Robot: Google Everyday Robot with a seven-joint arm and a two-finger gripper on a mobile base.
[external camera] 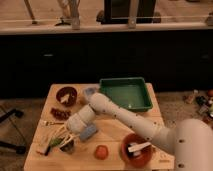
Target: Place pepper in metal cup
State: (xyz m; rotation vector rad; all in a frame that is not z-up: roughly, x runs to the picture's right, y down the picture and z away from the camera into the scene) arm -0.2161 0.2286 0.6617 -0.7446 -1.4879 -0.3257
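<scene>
The green pepper [53,143] shows as a slender green shape at the table's front left, just left of the metal cup [68,146]. The cup is small, grey and partly hidden under my wrist. My gripper [56,135] hangs at the end of the white arm, which reaches in from the lower right. It sits directly over the pepper and the cup's left side. Whether it touches or holds the pepper cannot be told.
A round orange fruit [101,151] lies at the front middle, and an orange-brown bowl [125,150] with a white utensil at the front right. A dark red-brown bowl [66,95] is at the back left and a green tray [145,105] at the back right. A blue-grey object [88,132] lies under my forearm.
</scene>
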